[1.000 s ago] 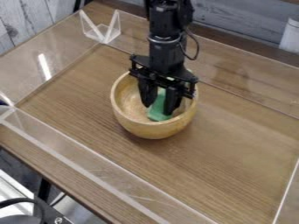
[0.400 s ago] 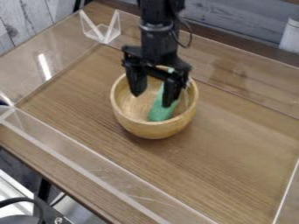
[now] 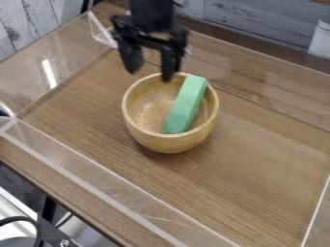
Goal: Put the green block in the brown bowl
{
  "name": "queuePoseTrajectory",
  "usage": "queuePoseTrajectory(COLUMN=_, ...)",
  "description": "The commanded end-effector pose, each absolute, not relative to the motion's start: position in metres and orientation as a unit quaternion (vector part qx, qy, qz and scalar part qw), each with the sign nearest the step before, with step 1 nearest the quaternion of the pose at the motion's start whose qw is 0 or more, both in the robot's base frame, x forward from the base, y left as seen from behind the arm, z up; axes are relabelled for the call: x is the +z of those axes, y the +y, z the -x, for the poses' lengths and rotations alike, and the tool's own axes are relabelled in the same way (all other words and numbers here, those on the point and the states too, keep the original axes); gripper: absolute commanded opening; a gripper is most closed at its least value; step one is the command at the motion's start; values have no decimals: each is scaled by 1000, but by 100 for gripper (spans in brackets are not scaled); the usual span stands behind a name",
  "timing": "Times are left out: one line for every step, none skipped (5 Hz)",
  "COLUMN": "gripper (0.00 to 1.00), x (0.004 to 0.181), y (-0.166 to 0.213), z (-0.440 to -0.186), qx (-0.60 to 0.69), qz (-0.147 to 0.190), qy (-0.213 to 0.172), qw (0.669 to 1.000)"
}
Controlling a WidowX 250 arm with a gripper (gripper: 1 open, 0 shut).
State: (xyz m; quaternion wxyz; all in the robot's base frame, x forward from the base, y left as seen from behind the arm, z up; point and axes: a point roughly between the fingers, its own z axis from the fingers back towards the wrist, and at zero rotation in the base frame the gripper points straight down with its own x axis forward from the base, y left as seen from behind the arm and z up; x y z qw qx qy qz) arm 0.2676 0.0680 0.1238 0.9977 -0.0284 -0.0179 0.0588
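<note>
The green block (image 3: 184, 104) lies inside the brown bowl (image 3: 151, 135), leaning with its upper end on the far right rim. The bowl sits on the wooden table near the middle of the camera view. My gripper (image 3: 150, 60) hangs above and behind the bowl's left side, pointing down. Its two black fingers (image 3: 171, 64) stand wide apart with nothing between them, clear of the block and the bowl.
A clear plastic wall (image 3: 154, 198) runs around the wooden table top (image 3: 258, 145). A folded clear plastic piece (image 3: 103, 29) stands at the back left corner. Grey planks show behind the table.
The gripper opened and let go of the green block, then rose out of the bowl and moved up and left. The block now rests against the bowl's rim.
</note>
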Motion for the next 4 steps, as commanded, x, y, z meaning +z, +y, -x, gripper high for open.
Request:
queuePoseTrajectory(gripper=100, x=156, y=98, z=-267, qx=75, qz=9, qy=-62, qw=995)
queuePoseTrajectory(gripper=100, x=157, y=133, z=-257, qx=118, qz=-4, qy=-64, qw=991)
queuePoseTrajectory(gripper=100, x=148, y=161, z=-247, qx=142, qz=-22, qy=-55, qw=988)
queuePoseTrajectory(gripper=100, x=133, y=170, z=-249, qx=150, qz=-28, qy=-42, qw=987)
